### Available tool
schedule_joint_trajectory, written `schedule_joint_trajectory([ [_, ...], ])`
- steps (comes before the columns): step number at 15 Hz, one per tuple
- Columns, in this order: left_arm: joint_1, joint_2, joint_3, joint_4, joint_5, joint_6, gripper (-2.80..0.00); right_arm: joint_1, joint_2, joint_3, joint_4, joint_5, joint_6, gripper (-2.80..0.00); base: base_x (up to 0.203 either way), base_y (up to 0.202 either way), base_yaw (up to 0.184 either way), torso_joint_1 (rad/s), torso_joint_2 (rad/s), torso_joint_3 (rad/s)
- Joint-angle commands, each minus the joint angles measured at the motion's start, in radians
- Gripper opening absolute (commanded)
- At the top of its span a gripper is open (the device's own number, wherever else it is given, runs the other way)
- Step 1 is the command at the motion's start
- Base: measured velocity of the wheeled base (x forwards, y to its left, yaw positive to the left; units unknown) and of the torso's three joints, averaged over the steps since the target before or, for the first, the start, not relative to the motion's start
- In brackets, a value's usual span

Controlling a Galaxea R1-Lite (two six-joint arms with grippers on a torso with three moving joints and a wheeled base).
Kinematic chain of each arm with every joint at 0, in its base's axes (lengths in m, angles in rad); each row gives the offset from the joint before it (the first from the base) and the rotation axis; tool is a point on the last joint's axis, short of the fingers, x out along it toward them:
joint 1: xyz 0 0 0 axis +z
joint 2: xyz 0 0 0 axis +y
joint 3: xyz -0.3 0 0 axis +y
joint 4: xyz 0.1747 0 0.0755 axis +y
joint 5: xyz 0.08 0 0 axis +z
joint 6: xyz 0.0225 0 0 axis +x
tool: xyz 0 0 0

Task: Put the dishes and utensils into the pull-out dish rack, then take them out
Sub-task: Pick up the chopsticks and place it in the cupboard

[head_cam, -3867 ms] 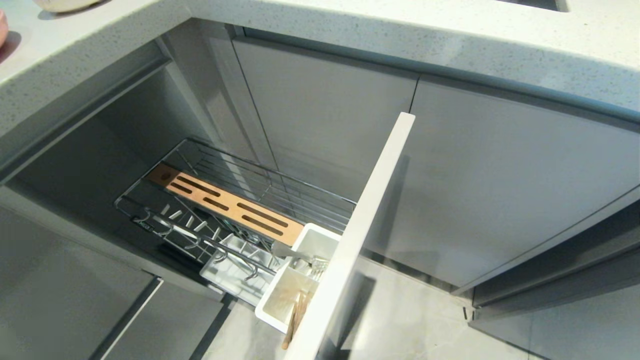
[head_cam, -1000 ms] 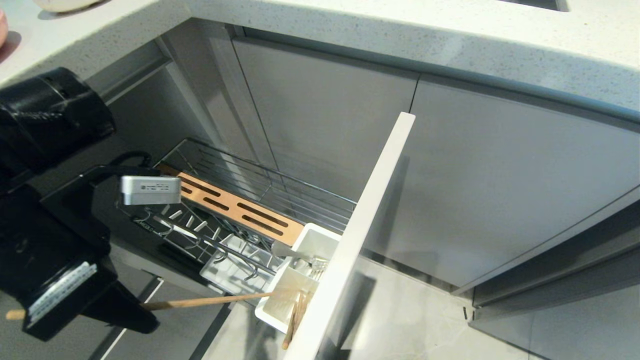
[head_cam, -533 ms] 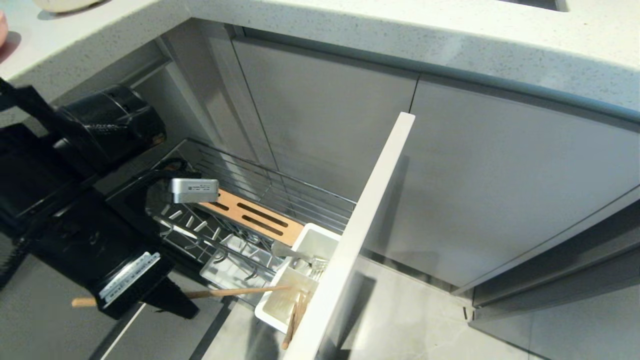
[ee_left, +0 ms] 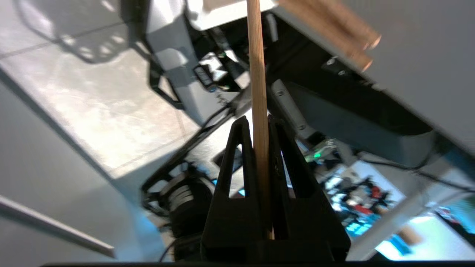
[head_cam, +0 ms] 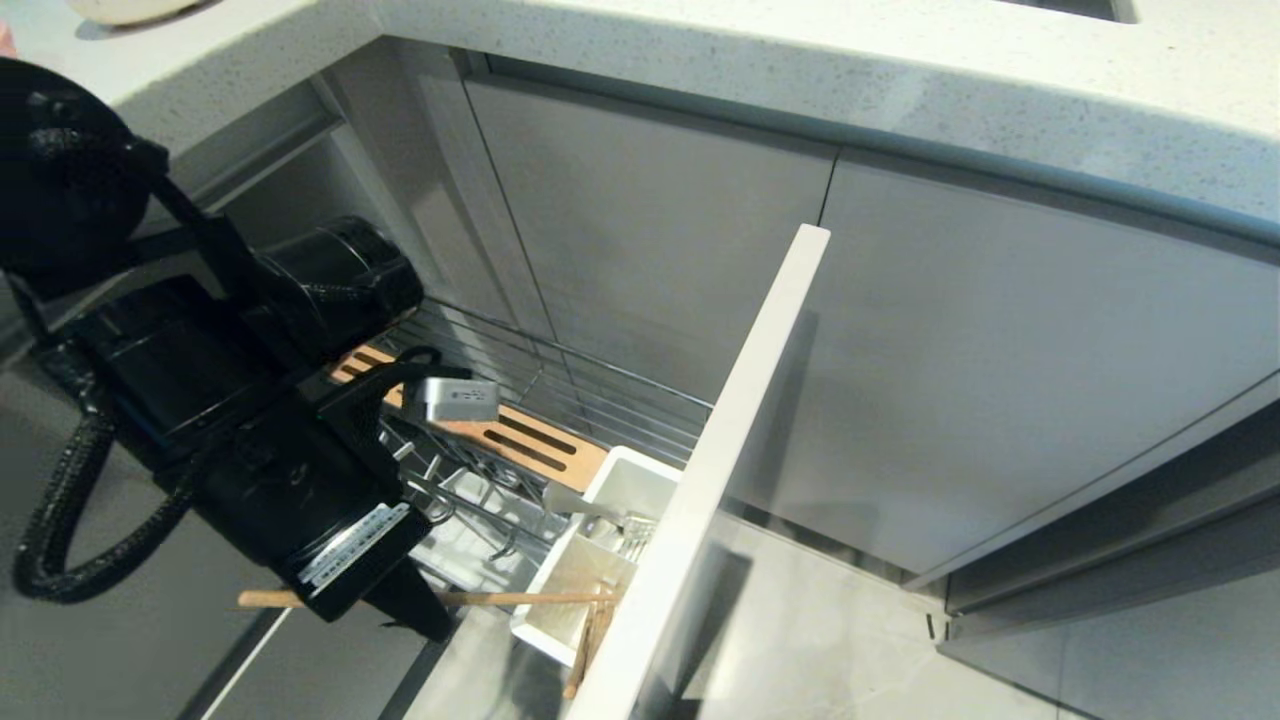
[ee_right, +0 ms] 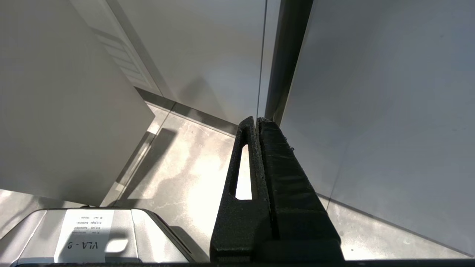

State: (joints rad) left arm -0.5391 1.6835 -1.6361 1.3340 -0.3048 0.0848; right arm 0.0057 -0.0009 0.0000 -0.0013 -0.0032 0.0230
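Left gripper [head_cam: 425,615]: lower left of the head frame, just in front of the rack; jaws clamped narrow on one chopstick [head_cam: 500,598], confirmed in the wrist view [ee_left: 260,122], where the stick runs straight out between the two black fingers [ee_left: 237,148].
Held chopstick: lies near level; butt end sticks out behind the gripper at left, tip reaches the near compartment of the white caddy [head_cam: 560,610].
Other chopsticks [head_cam: 590,640]: stand tilted in that same near compartment, against the front panel; in the wrist view they show as blurred wood ends [ee_left: 345,40].
Caddy, far compartment: holds grey metal utensils [head_cam: 610,520]; which is the spoon, cannot tell.
Pull-out dish rack [head_cam: 560,385]: drawn out, centre of frame; pale front panel [head_cam: 740,420] runs diagonally from lower centre to upper right of centre.
Wooden slotted strip [head_cam: 530,440]: along the basket, partly covered by the left arm.
Right gripper [ee_right: 258,122]: seen in its own wrist view only; fingers pressed together, nothing between them, floor and grey cabinet doors [ee_right: 371,92] beyond.
Worktop [head_cam: 800,50]: speckled, top of frame.
Bowl [head_cam: 120,8]: pale edge at the upper left corner on the worktop.
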Motion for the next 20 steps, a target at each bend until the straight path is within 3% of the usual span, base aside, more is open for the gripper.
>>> schedule_joint_trajectory([
  [1, -0.002, 0.051, -0.019, 0.008, -0.016, -0.022, -2.8, 0.0, 0.001, 0.002, 0.0, 0.0, 0.0, -2.8, 0.0, 0.0, 0.0, 0.0, 0.0, 0.0],
  [4, -0.006, 0.103, -0.038, 0.012, -0.018, -0.035, -2.8, 0.0, 0.001, 0.002, 0.0, 0.0, 0.0, -2.8, 0.0, 0.0, 0.0, 0.0, 0.0, 0.0],
  [9, -0.031, 0.183, -0.102, 0.014, -0.017, -0.158, -2.8, 0.0, 0.001, 0.002, 0.0, 0.0, 0.0, -2.8, 0.0, 0.0, 0.0, 0.0, 0.0, 0.0],
  [18, -0.035, 0.203, -0.111, 0.019, -0.017, -0.165, -2.8, 0.0, 0.001, 0.002, 0.0, 0.0, 0.0, -2.8, 0.0, 0.0, 0.0, 0.0, 0.0, 0.0],
  [19, -0.035, 0.202, -0.111, 0.019, -0.017, -0.165, 0.0, 0.0, 0.001, 0.002, 0.0, 0.0, 0.0, -2.8, 0.0, 0.0, 0.0, 0.0, 0.0, 0.0],
  [20, -0.035, 0.2, -0.111, 0.019, -0.017, -0.166, 0.0, 0.0, 0.001, 0.002, 0.0, 0.0, 0.0, -2.8, 0.0, 0.0, 0.0, 0.0, 0.0, 0.0],
])
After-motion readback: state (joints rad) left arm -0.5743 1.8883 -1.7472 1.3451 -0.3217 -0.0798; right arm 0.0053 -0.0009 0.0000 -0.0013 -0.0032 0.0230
